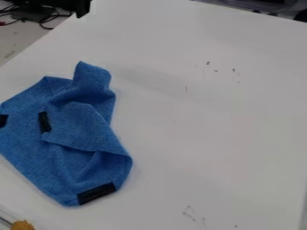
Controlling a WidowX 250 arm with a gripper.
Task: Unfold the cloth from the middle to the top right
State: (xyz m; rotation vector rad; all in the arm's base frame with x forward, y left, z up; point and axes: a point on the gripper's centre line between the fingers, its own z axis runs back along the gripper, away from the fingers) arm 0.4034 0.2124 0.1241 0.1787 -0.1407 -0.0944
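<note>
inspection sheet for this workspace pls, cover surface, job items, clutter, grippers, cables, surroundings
surface: white table, small dark marks at upper right and near the bottom edge
job's things: blue cloth at left, partly folded over itself and creased, one corner poking up toward the top; three black strips on it
clutter: yellow-orange item at lower left corner, identity unclear
grippers: black part at upper left edge, possibly of the arm; cannot tell
cables: dark cables beyond the table's upper left edge
surroundings: light floor at upper left; dark objects past the top right edge, too cut off to identify
</note>
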